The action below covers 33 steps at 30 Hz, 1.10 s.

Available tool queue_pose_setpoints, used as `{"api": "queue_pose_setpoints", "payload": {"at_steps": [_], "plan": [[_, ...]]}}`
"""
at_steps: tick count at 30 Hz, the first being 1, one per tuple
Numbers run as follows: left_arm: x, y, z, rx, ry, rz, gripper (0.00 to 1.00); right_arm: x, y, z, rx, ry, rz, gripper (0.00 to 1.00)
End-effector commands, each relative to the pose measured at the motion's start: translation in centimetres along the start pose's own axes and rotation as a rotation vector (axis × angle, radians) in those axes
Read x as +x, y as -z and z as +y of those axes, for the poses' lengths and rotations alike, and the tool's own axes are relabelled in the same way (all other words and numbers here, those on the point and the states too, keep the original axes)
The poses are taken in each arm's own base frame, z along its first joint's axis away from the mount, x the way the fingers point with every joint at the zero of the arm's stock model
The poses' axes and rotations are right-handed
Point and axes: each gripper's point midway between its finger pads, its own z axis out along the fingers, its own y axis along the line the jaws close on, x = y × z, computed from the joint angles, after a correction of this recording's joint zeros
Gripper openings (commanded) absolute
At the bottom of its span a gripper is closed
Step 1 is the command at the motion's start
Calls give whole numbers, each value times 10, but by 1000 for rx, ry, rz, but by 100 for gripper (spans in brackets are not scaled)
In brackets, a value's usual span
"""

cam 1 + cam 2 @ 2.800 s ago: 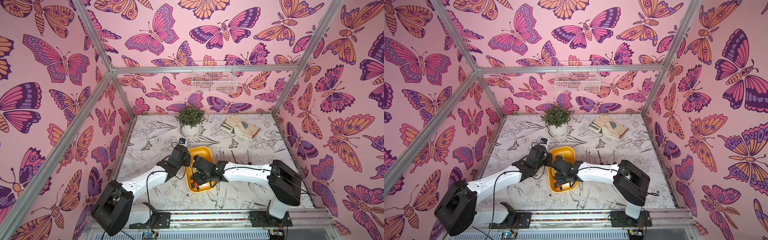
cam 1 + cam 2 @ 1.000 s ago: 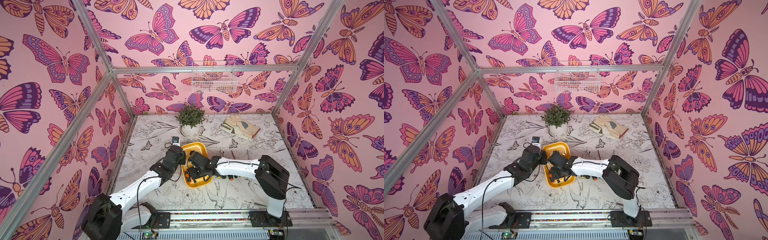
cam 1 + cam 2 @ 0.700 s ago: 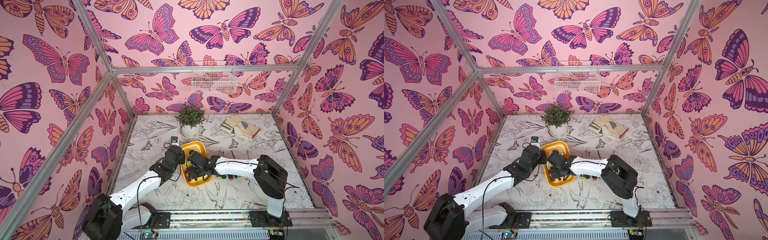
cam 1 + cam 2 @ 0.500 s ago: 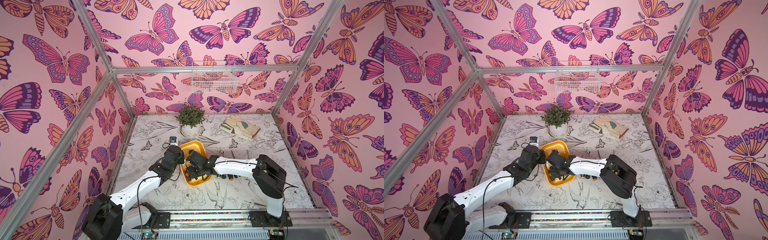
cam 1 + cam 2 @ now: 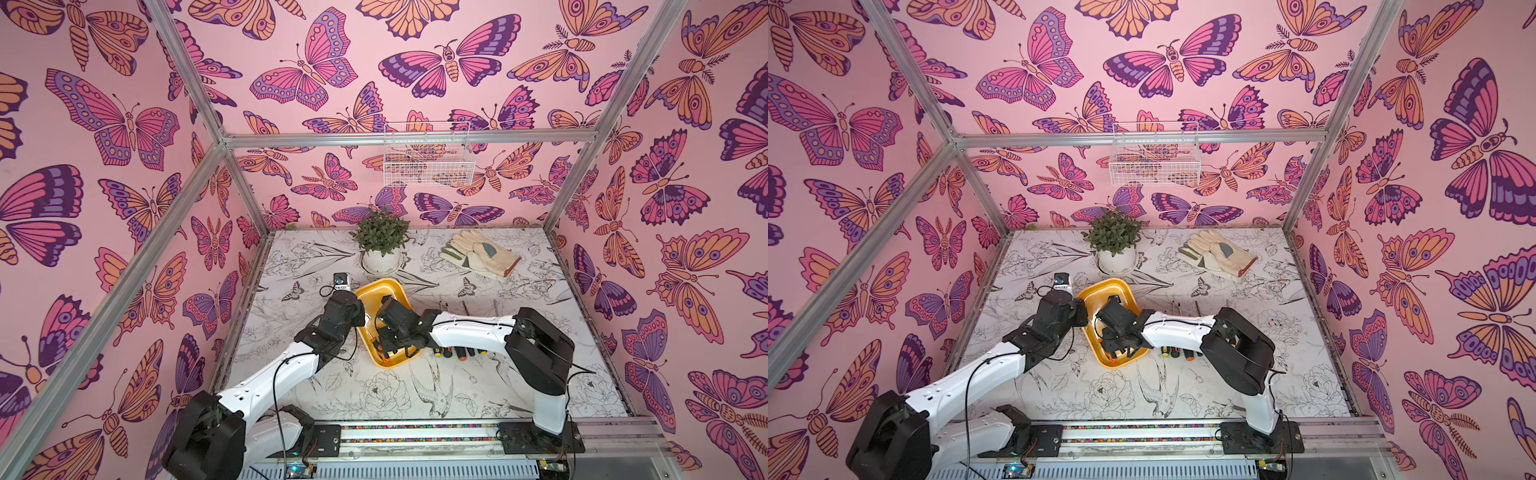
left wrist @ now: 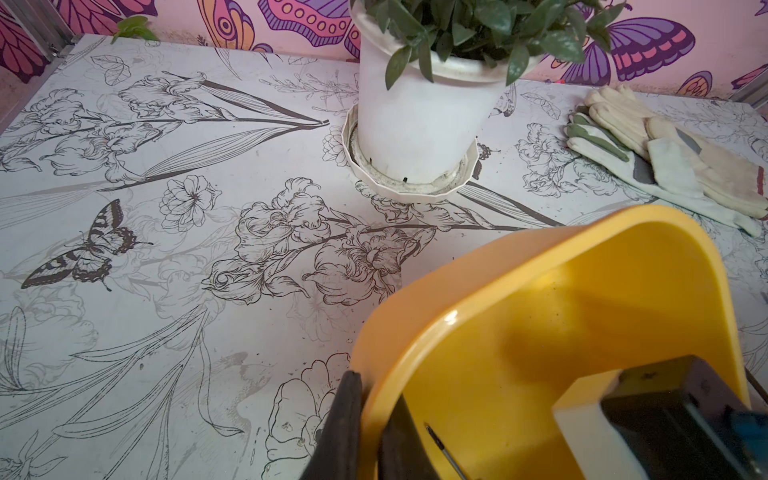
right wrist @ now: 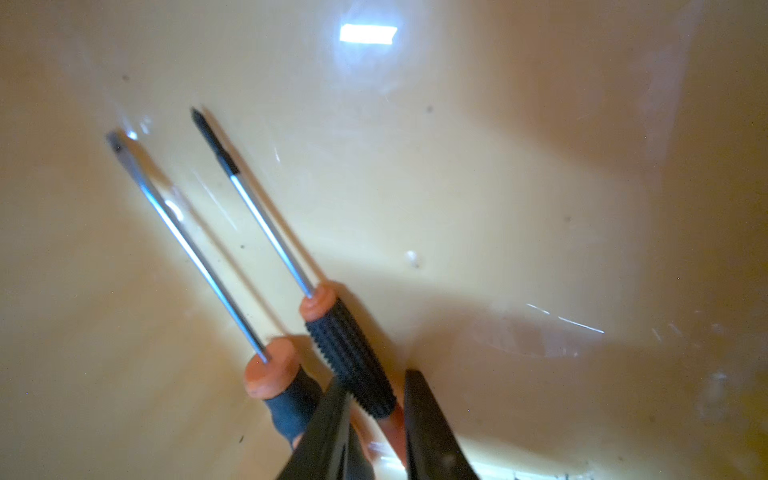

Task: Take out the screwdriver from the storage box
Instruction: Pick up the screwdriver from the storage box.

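The yellow storage box (image 5: 380,291) lies on the table in front of the plant, in both top views (image 5: 1108,291). My left gripper (image 6: 372,399) is shut on its near rim (image 6: 540,245), one finger outside and one inside. My right gripper (image 7: 374,380) reaches down into the box. Its jaws are still part open around the black ribbed handle of a screwdriver (image 7: 345,332). A second screwdriver (image 7: 274,378), with an orange collar and a dark handle, lies right beside it. Both shafts point along the box floor. In the top views my right wrist (image 5: 399,322) partly hides the tools.
Several more screwdrivers (image 5: 459,353) lie in a row on the table right of the box, partly under my right arm. A potted plant (image 5: 380,245) stands just behind the box. Work gloves (image 5: 482,253) lie at the back right. A white wire basket (image 5: 428,160) hangs on the back wall.
The box and both grippers have shifted a little to the left and toward the back, and the box has turned slightly. My left gripper has kept its hold on the rim.
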Motion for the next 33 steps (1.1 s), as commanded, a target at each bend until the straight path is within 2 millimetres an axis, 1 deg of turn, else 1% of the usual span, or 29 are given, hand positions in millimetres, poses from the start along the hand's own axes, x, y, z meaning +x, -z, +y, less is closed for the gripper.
{"api": "queue_pose_setpoints", "payload": {"at_steps": [1,5,8,11,14,16,17,19,20,21,23,28,31,33], "plan": [[8,7,-26,149,20,38,0,13,-23,-57,180,-47,27,25],[7,7,-27,152,26,36,0,8,-21,-59,191,-48,3,20],[7,6,-26,153,30,40,0,6,-21,-59,190,-42,-4,18],[8,4,-26,154,34,46,0,7,-22,-58,191,-40,0,18],[9,3,-26,155,39,50,0,5,-22,-59,195,-39,-4,22],[9,2,-27,158,40,51,0,5,-23,-61,204,-34,-4,22],[9,2,-27,156,41,52,0,5,-24,-61,205,-31,-3,19],[9,2,-27,158,41,52,0,4,-24,-60,206,-28,-3,8],[9,2,-27,157,41,52,0,3,-24,-59,206,-29,-3,4],[9,2,-26,156,42,51,0,3,-23,-60,209,-28,-5,1],[9,2,-26,156,44,51,0,2,-20,-60,203,-26,-14,0],[10,2,-24,155,47,52,0,-5,-8,-51,151,0,-59,0],[10,2,-24,155,46,53,0,-12,7,-38,77,40,-115,0],[10,2,-24,154,44,53,0,-16,23,-31,33,68,-155,0]]}}
